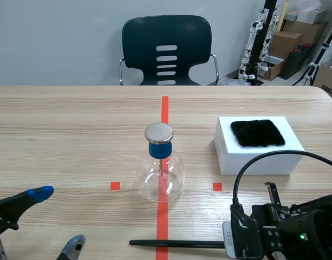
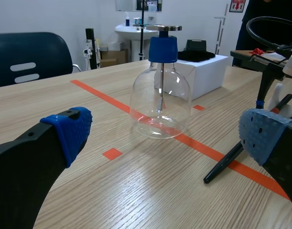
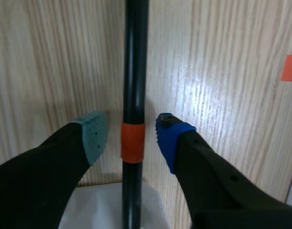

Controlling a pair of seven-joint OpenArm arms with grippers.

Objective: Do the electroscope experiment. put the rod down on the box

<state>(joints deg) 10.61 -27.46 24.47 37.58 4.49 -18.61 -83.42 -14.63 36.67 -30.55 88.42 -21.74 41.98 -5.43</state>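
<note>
Black rod [image 1: 176,244], tip on the near tabletop [image 1: 73,135], runs between the released fingers of the right gripper [image 3: 131,131], touching neither; the left gripper [image 2: 167,132], fingers spread, faces the glass electroscope [image 2: 160,105].

Left arm [image 1: 6,210] and right arm [image 1: 301,227] lie low, jaws apart.

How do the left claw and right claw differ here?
The left claw is spread wide and empty; the right claw straddles the thin black rod with an orange band without touching it. The left claw faces the clear glass electroscope flask; the right looks straight down at the wooden table. Both are open.
</note>
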